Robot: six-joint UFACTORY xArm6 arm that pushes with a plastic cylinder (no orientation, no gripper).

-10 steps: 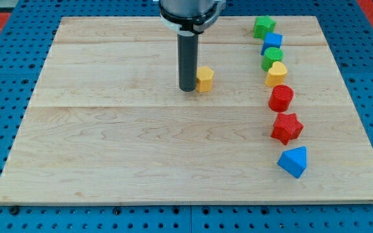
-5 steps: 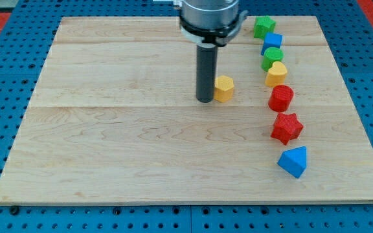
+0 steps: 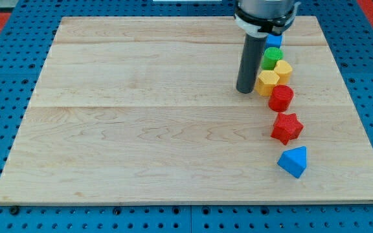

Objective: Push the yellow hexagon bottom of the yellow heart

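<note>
The yellow hexagon [image 3: 267, 82] lies at the right of the wooden board [image 3: 141, 129], touching the yellow heart [image 3: 283, 70] on the heart's lower left. My tip [image 3: 244, 90] rests on the board right against the hexagon's left side. The red cylinder [image 3: 281, 98] sits just below and right of the hexagon, touching or nearly touching it.
A column of blocks runs down the view's right: a blue block [image 3: 274, 41] partly hidden by the arm, a green block [image 3: 272, 57], the heart, the red cylinder, a red star [image 3: 286, 127] and a blue triangle [image 3: 294, 161]. The arm's body covers the column's top.
My tip has moved right, pushing the yellow hexagon from the board's middle to the block column, against the yellow heart, which has shifted slightly up and right. The arm now hides the green block at top.
</note>
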